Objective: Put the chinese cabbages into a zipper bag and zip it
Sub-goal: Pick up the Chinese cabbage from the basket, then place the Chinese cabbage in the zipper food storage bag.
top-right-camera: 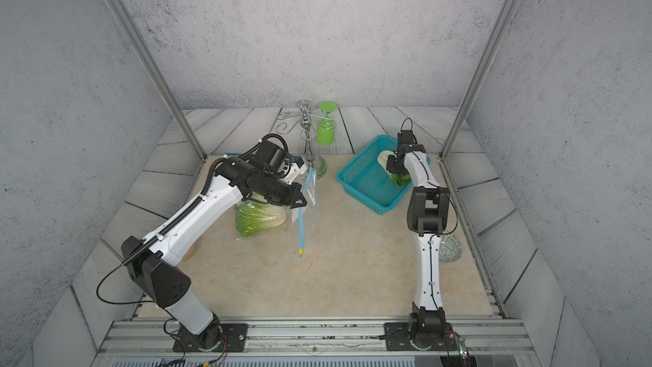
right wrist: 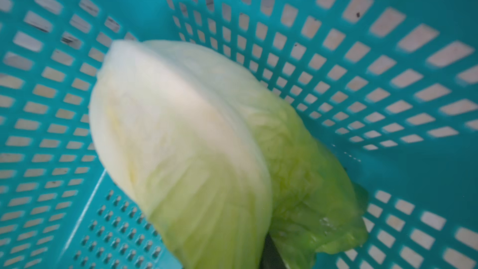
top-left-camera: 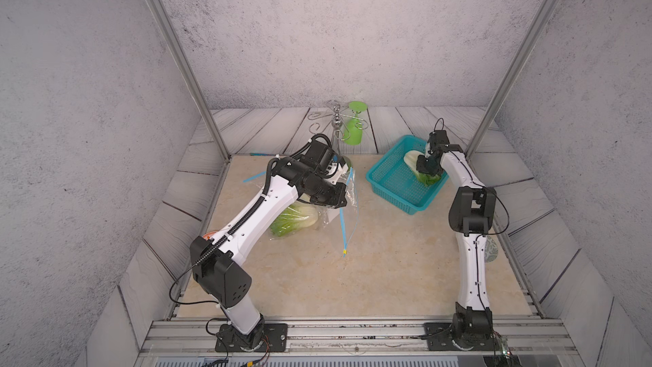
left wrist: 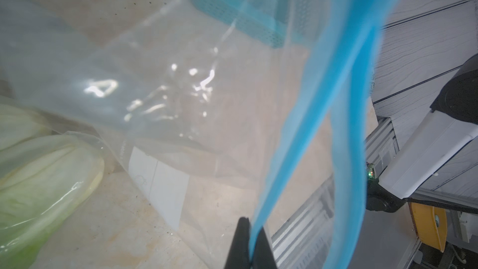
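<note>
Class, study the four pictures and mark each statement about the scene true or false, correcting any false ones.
1. The left gripper pinches the blue zipper strip of the zipper bag. True.
2. The teal basket is empty. False: the basket holds a cabbage, at the right gripper.
3. The green goblet stands upright on the table. False: the goblet hangs upside down from the metal rack.
4. A second cabbage lies inside the bag. True.
</note>
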